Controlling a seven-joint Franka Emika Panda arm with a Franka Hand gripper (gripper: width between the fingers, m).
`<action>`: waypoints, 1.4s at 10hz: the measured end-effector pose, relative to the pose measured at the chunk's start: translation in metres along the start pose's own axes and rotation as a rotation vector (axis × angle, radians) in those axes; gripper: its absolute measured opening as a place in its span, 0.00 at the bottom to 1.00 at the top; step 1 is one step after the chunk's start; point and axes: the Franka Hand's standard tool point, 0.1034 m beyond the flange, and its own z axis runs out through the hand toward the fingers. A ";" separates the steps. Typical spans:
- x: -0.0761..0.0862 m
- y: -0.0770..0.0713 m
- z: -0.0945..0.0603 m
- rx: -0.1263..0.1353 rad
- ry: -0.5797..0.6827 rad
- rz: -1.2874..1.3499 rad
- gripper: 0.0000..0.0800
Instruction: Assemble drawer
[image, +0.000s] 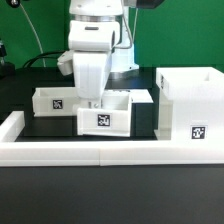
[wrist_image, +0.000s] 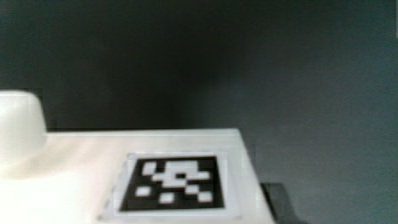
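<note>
In the exterior view the tall open-topped box housing (image: 190, 108) stands at the right. One knobbed tray (image: 106, 118) lies in the middle with its tag facing the camera. A second tray (image: 50, 100) lies behind it on the left. My gripper (image: 96, 101) hangs straight down at the back edge of the middle tray, its tips hidden among the white walls. The wrist view shows a tagged white tray surface (wrist_image: 178, 180) close up, with a rounded knob (wrist_image: 15, 135) at its edge. Only one dark fingertip (wrist_image: 279, 200) shows beside that surface.
The long low white wall (image: 90, 152) runs along the table's front and turns back at the exterior view's left (image: 10, 125). A flat white sheet with printed tags shows behind the middle tray. The black table (wrist_image: 214, 60) fills the rest of the wrist view.
</note>
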 end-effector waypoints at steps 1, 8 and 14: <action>0.006 0.000 0.002 0.004 0.002 -0.002 0.05; 0.018 0.005 0.012 -0.020 0.011 -0.010 0.05; 0.028 0.008 0.020 -0.044 0.004 -0.048 0.05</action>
